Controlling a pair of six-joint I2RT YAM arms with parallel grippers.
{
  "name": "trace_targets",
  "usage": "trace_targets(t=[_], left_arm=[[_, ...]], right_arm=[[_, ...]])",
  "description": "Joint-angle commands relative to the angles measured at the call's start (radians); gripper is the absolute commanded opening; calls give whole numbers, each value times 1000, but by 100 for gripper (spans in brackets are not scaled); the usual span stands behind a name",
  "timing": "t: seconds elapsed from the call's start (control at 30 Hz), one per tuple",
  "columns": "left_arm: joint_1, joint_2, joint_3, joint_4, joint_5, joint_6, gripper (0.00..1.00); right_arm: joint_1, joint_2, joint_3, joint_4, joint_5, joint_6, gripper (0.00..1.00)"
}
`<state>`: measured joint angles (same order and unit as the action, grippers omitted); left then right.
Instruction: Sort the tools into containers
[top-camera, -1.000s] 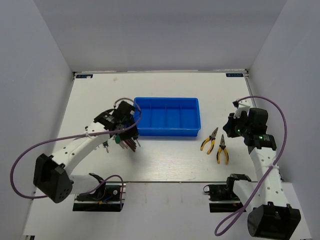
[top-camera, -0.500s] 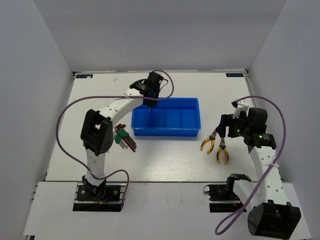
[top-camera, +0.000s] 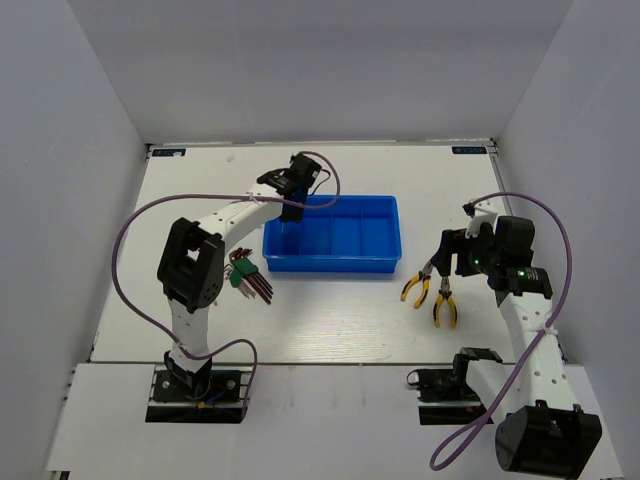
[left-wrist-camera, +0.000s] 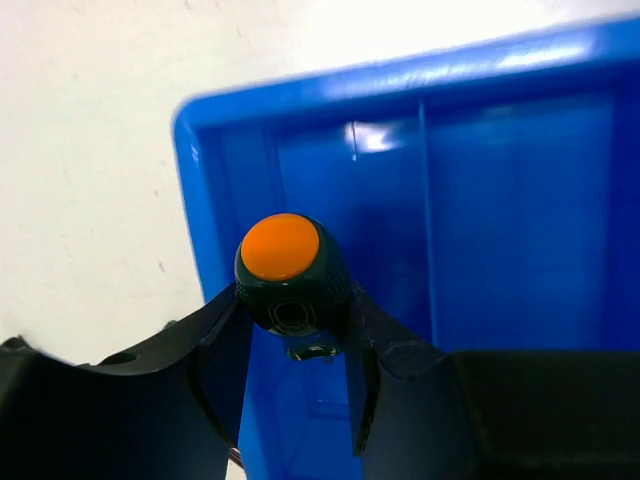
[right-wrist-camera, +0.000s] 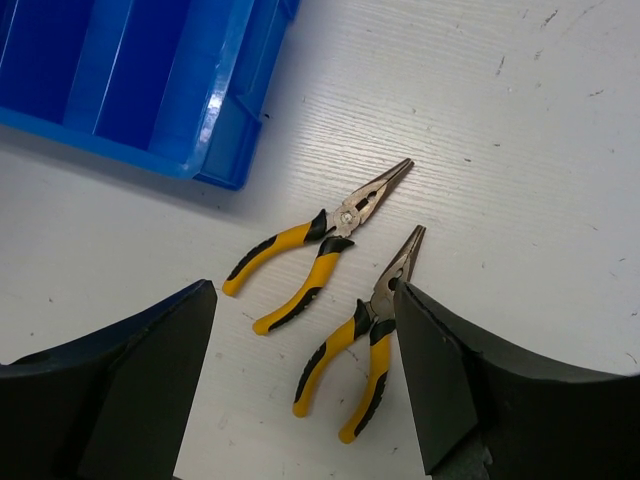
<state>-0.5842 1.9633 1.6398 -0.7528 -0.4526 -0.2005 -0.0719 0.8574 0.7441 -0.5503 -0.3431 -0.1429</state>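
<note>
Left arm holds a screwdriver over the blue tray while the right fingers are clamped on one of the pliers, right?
No: the right wrist view shows the right fingers open above both pliers, which lie free on the table. The rest holds.

screwdriver (left-wrist-camera: 288, 278) shaft hidden below its handle, blue tray (left-wrist-camera: 400, 78) cut off by both wrist views' edges
</note>
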Motion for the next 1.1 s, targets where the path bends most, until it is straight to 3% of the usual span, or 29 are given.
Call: trace_targets(t=[0.0, 0.03, 0.1, 0.13, 0.23, 0.43, 0.47, 0.5, 0.53, 0.57, 0.63, 0.67, 0.7, 0.73, 0.77, 0.8, 0.83, 0.9, 0.93, 1.07], left_arm=[[-8, -49, -70, 18, -23, -2, 26], [-8, -63, -83, 33, -23, -2, 28], [-8, -73, -95, 46, -23, -11, 41], [-8, -73, -95, 46, -23, -11, 52], [-8, -83, -69, 34, -14, -11, 65], [-17, -147, -32, 15, -3, -11, 73], [-17, -161, -20, 6, -3, -28, 61], [-17, -181, -20, 6, -3, -37, 42], [-17, -204, -40, 6, -21, -75, 16], [-17, -231, -55, -17, -38, -109, 0], [10, -340, -151, -17, -107, -227, 0], [11, -380, -226, -54, -145, -279, 0], [11, -450, -260, -74, -171, -324, 0], [20, -478, -287, -107, -198, -424, 3], [20, -501, -328, -149, -208, -483, 18], [32, -520, -348, -227, -209, -528, 40], [41, -540, -371, -250, -186, -552, 50], [70, -599, -452, -244, -149, -586, 68], [82, -616, -481, -235, -124, -586, 72], [193, -647, -592, -202, -74, -579, 70]], right_arm=[[-2, -15, 34, 4, -8, -15, 78], [-2, -15, 35, 4, -7, -17, 78], [-3, -17, 34, 3, -7, -15, 78], [-3, -14, 35, 6, -8, -15, 78], [-2, -11, 34, 4, -10, -18, 78], [-2, -12, 32, 3, -8, -17, 79], [-2, -11, 32, 3, -8, -18, 79], [-2, -9, 32, 4, -10, -17, 79], [-3, -9, 34, 3, -10, -17, 77], [-2, -9, 34, 4, -10, -20, 69], [-2, -9, 32, 3, -5, -18, 42], [-2, -12, 31, 6, -5, -15, 25], [-3, -14, 31, 6, 1, -15, 0], [-3, -14, 29, 6, -2, -12, 0], [-2, -15, 28, 7, 0, -14, 0], [-3, -14, 29, 7, -4, -14, 17], [-2, -12, 31, 4, -8, -14, 37], [0, -1, 37, 0, -16, -17, 61], [0, -3, 37, -5, -19, -15, 64], [-5, -4, 41, -8, -14, -20, 65]])
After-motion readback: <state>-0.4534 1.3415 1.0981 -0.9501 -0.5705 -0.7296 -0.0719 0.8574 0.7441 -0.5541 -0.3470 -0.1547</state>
